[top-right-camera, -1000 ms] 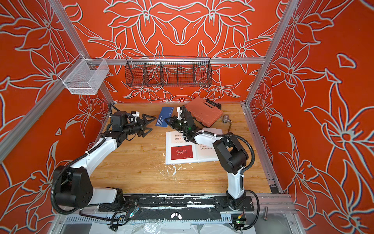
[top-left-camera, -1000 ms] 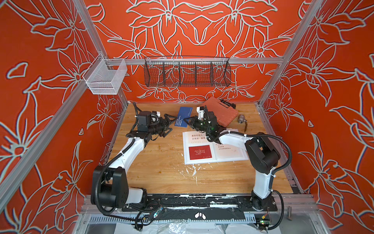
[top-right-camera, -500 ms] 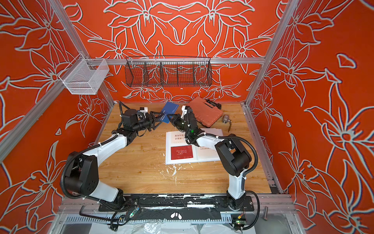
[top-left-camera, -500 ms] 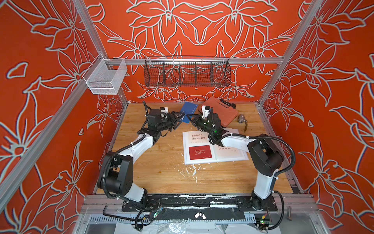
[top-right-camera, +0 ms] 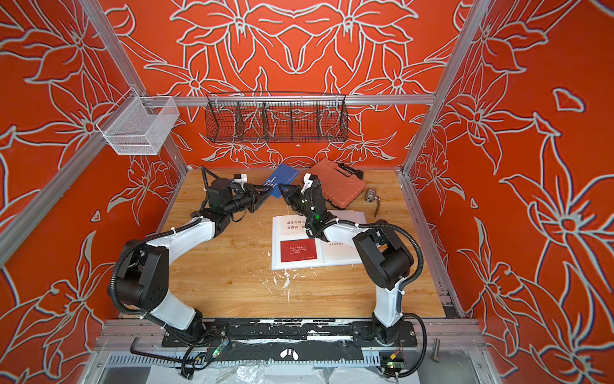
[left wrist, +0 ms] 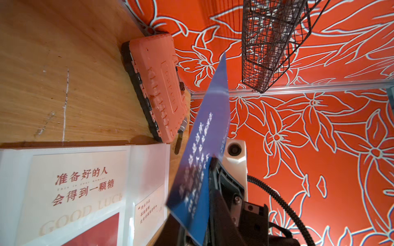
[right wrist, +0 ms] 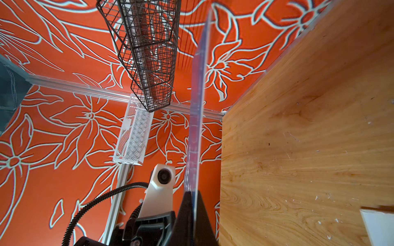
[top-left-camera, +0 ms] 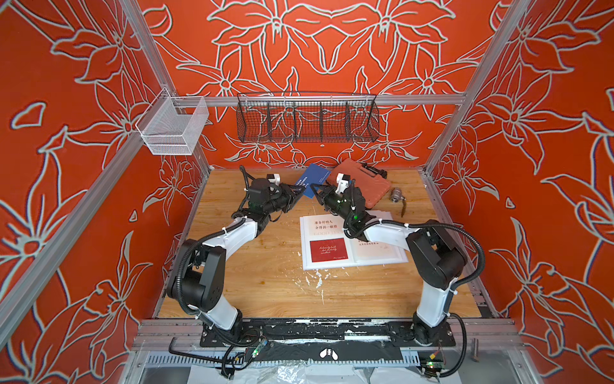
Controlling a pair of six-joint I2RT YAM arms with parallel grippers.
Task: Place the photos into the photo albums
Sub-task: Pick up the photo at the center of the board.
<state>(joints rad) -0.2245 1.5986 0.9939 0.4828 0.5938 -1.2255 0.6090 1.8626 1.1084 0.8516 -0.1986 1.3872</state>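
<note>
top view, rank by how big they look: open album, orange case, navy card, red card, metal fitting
1. open album
2. orange case
3. navy card and red card look alike; the navy one is raised and tilted, so unranked
4. metal fitting

Wood table [top-left-camera: 265,282], matt, scuffed. Orange case [top-left-camera: 372,186]: ribbed plastic. Basket [top-left-camera: 307,123]: blk metal wire. Navy card [top-left-camera: 315,176]: smooth paper. Album pages [left wrist: 149,166] w/ glossy plastic sleeves.

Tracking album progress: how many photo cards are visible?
4: navy blue card in the right gripper; in the white album, a white Chinese-text card, a dark red card, a second white card partly under the right arm. Others may be hidden.
</note>
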